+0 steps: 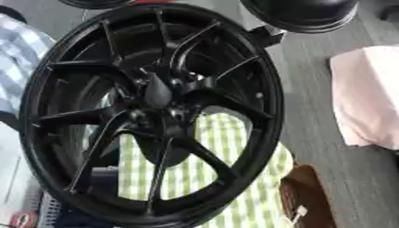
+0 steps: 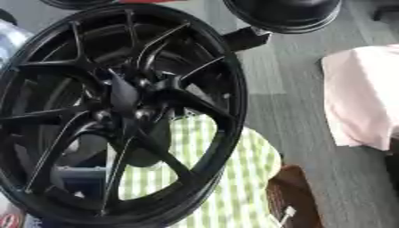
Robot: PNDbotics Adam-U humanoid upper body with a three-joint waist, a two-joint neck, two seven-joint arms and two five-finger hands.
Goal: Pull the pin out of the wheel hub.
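Note:
A large black multi-spoke wheel [image 1: 148, 111] fills both views, standing tilted with its face toward me. Its hub [image 1: 160, 100] sits at the middle, where the spokes meet. A dark pointed shape [image 2: 118, 95] stands over the hub; black on black, I cannot tell whether it is the pin. Small bolt holes show around it. Neither of my hands shows in either view.
A green-and-white checked cloth [image 1: 210, 169] lies under and behind the wheel. A second black wheel [image 1: 304, 13] sits at the top right. A pink cloth [image 1: 366, 98] lies on the grey floor at right, and a brown object [image 1: 308, 196] at the lower right.

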